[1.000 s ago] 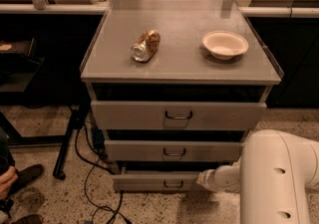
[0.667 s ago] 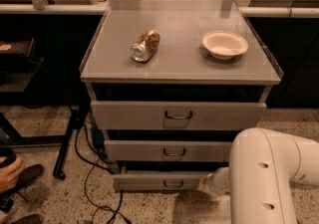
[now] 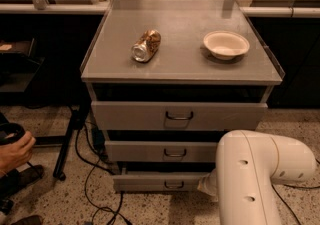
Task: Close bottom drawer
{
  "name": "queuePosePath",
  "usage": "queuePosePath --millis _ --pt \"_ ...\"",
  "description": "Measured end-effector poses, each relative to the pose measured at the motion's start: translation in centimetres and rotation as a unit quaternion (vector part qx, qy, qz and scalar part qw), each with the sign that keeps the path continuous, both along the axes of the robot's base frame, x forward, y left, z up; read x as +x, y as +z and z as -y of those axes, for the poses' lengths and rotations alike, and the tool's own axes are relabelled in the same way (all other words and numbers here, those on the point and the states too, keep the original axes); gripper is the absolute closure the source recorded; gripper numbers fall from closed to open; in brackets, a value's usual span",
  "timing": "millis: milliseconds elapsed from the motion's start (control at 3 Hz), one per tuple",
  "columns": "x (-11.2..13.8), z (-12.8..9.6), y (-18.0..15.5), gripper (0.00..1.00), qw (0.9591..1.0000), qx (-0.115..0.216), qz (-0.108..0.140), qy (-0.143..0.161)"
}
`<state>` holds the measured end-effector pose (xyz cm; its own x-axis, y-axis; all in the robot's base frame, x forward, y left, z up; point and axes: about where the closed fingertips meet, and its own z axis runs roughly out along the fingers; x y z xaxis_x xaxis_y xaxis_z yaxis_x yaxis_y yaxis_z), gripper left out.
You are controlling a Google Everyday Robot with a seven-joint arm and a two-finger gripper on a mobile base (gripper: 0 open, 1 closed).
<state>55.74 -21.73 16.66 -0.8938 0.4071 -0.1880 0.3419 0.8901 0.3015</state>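
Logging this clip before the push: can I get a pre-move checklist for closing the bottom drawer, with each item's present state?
1. Bottom drawer open: its front stands out past the middle drawer. Ok.
2. Gripper at the drawer front's right end, mostly hidden behind the robot arm; contact with the front: cannot tell.
3. Floor cables run by the drawer's left corner; whether they block its travel: cannot tell.
4. Person's hand at the left edge, apart from the cabinet. Ok.
5. Can on its side and white bowl on the cabinet top, back from the front edge. Ok.
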Motion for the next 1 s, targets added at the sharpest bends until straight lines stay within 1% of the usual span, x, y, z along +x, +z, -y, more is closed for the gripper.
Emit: queuePosePath --millis 333,667,1000 --pt "1.8 -0.5 -0.2 1.0 0.9998 0.004 0.017 -0.012" --pt "4.7 -1.2 0.2 1.0 0.9984 0.001 0.054 -0.018" --pt "5.9 -1.5 0.4 1.0 0.9972 0.001 0.072 -0.019"
